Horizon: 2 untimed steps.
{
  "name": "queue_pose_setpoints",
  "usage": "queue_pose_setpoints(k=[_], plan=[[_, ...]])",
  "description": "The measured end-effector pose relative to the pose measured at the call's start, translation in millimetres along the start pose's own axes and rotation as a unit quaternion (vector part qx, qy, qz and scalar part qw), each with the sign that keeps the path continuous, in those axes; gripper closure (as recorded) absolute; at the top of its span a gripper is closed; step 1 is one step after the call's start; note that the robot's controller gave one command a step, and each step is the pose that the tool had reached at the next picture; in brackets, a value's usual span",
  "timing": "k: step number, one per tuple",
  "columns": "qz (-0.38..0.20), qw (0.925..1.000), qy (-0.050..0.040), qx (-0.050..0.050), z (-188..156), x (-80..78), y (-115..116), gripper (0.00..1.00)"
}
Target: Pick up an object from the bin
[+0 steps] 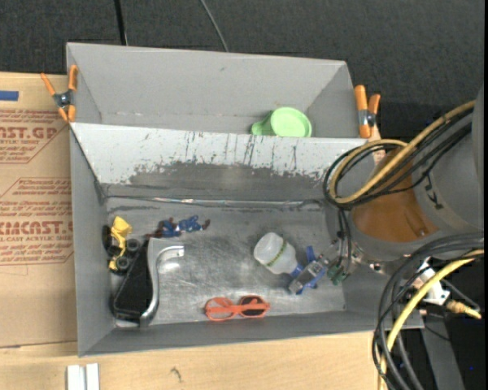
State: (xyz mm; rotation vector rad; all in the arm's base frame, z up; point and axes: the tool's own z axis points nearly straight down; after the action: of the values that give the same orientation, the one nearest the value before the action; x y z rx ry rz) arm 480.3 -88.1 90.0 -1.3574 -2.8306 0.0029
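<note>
Arm from right; pincer beside blue piece (bin right end).

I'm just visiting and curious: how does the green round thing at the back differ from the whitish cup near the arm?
The green round thing is bright green; the whitish cup is pale. The green round thing sits far back; the whitish cup lies tipped over nearer the front. Both are small and round.
</note>
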Motion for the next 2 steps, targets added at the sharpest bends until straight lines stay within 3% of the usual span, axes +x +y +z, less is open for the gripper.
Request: queue_pose_setpoints(k=[2], plan=[[0.0, 1.0, 0.0022, 0.001, -19.9, 1.1, -0.7, 1.0]])
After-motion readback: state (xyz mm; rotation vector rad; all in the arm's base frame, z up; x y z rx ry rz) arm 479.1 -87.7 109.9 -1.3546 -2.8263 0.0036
